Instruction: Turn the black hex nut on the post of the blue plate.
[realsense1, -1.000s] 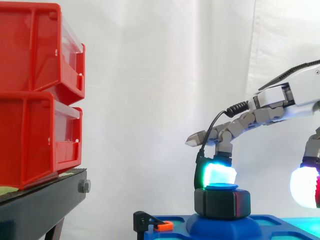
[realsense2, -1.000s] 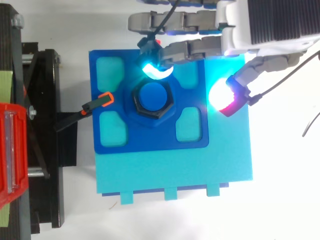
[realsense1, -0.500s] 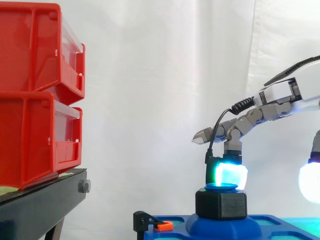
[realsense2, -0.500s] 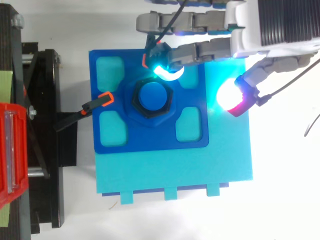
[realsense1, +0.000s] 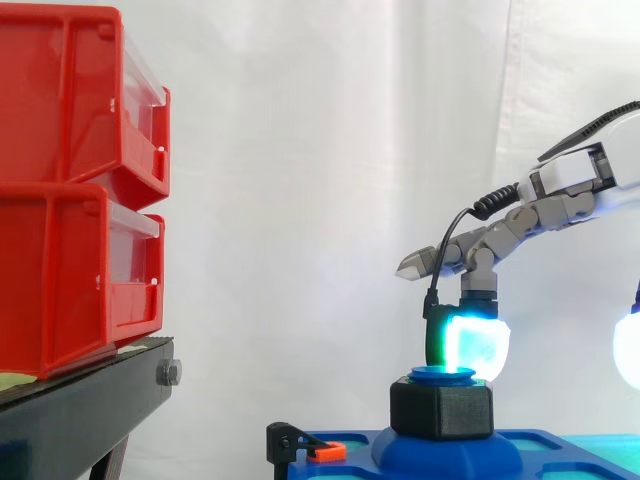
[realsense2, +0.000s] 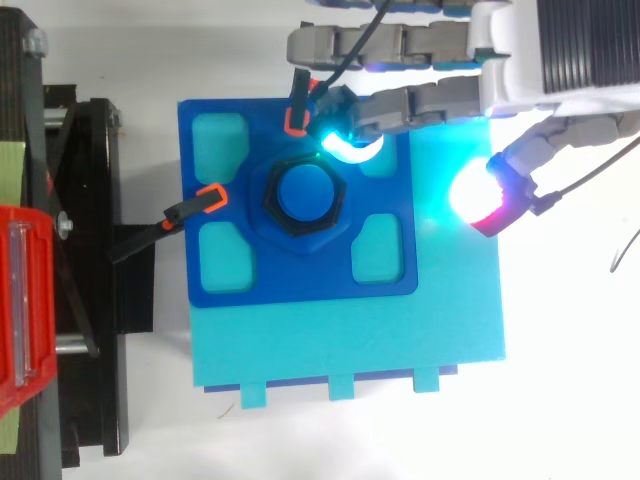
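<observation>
The black hex nut (realsense1: 441, 410) sits on the blue post (realsense2: 305, 194) at the middle of the blue plate (realsense2: 300, 282). My hand (realsense2: 425, 100) reaches in from the right, above the plate's far right part. One finger bends down, and its cyan-green fingertip (realsense1: 470, 342) hovers just above and to the right of the nut, clear of it. The thumb's red-white pad (realsense2: 478, 192) hangs well off to the right of the nut. Nothing is held; the hand is open.
Two stacked red bins (realsense1: 70, 180) stand on a black stand (realsense1: 90, 410) at the left. A black clamp with an orange tip (realsense2: 208, 198) grips the plate's left edge. The blue plate lies on a larger cyan base (realsense2: 350, 340).
The hand has drifted right and risen a little. Its glowing fingertip has come off the nut's top edge, and the thumb pad has swung further right. The nut looks slightly turned.
</observation>
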